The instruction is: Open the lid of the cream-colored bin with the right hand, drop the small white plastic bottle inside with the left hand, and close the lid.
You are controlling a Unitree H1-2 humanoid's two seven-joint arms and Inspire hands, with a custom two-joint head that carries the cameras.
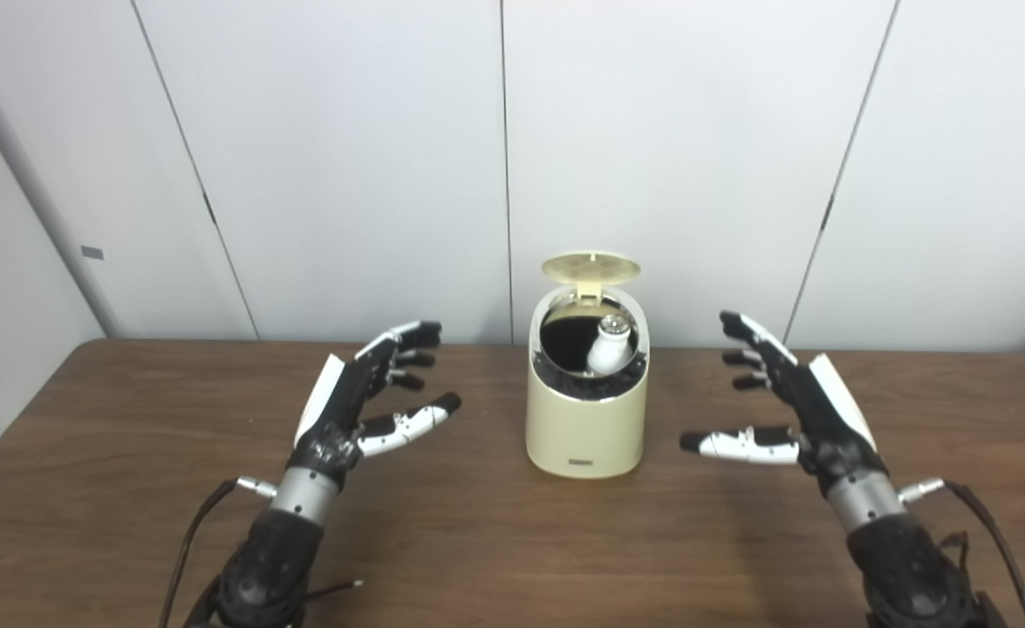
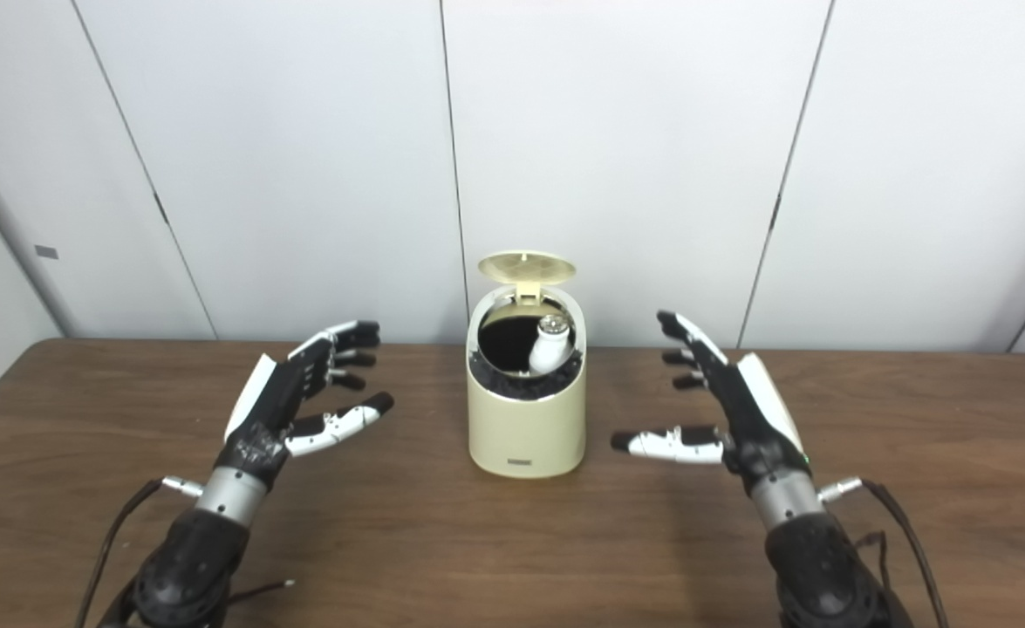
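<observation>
Right hand [image 1: 804, 397] and left hand [image 1: 364, 392] hover empty, fingers spread, either side of the cream bin [image 1: 586, 419] on the tabletop [image 1: 172, 453]. The bottle [image 1: 610, 343] stands inside. The raised lid [image 1: 591, 268], probably light and hinged, wants a gentle push at its front edge. The small front label is unreadable.

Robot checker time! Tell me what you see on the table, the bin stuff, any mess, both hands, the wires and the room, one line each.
Surface: brown wooden table, bare apart from the bin.
Job's things: cream bin upright at the middle; lid open, tipped up at the back; white bottle inside, leaning, cap up.
Clutter: nothing seen.
Hands: left hand open, left of the bin, holding nothing; right hand open, right of the bin, holding nothing. Neither touches the bin.
Cables: black cable at the left wrist, another at the right wrist.
Surroundings: pale wall panels behind the table.
</observation>
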